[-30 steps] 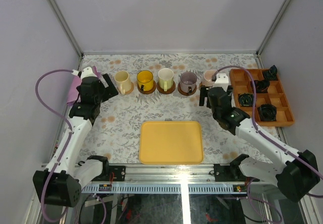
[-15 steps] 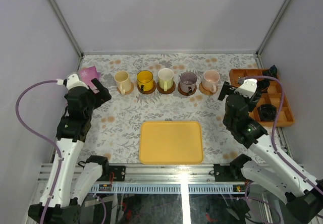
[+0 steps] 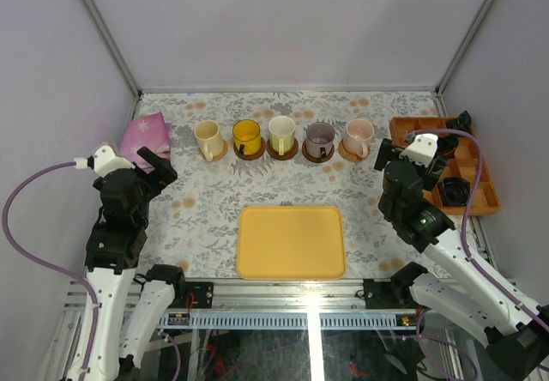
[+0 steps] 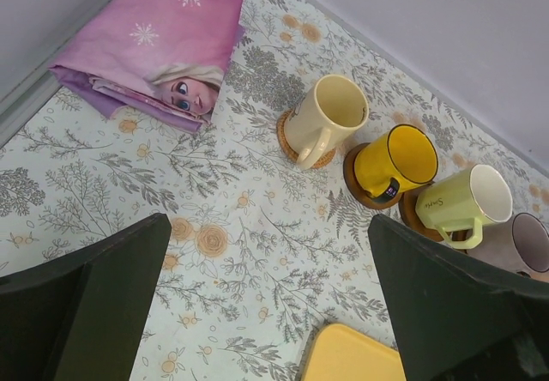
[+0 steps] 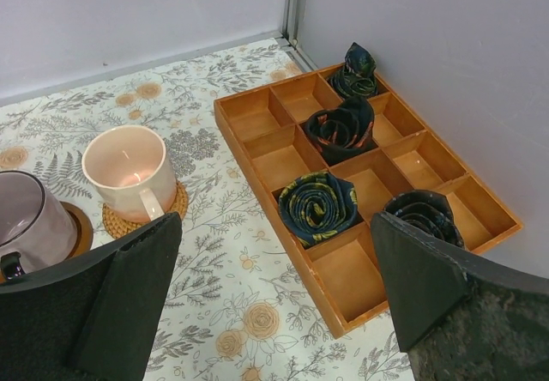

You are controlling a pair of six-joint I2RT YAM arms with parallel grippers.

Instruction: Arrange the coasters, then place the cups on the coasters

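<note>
The left gripper hangs above the table with its jaws spread wide and nothing between them. Ahead of it and off to its right runs the row of cups. A cream cup is nearest, then the yellow cup and a second cream cup. The grey-purple cup is fourth in the row. Each stands on one of the coasters. A tan coaster shows under the first and a dark coaster under the yellow one. A folded pink cloth lies ahead to its left.

The right gripper is likewise wide and empty. The pink cup sits ahead and to its left on a second tan coaster, clear of the fingers. The orange divided tray with its black rolls lies ahead to its right.

With all five cups seated, the task looks done, so the remaining risk is disturbing them. The handles point back toward the grippers, so a low sideways sweep by either arm could catch one. A light mug would then turn or slide off its thin disc. The first cream cup appears to sit off-centre on its coaster, so a small knock could tip it over the edge. The right arm, swinging to its right, could clip the divided tray.
</note>
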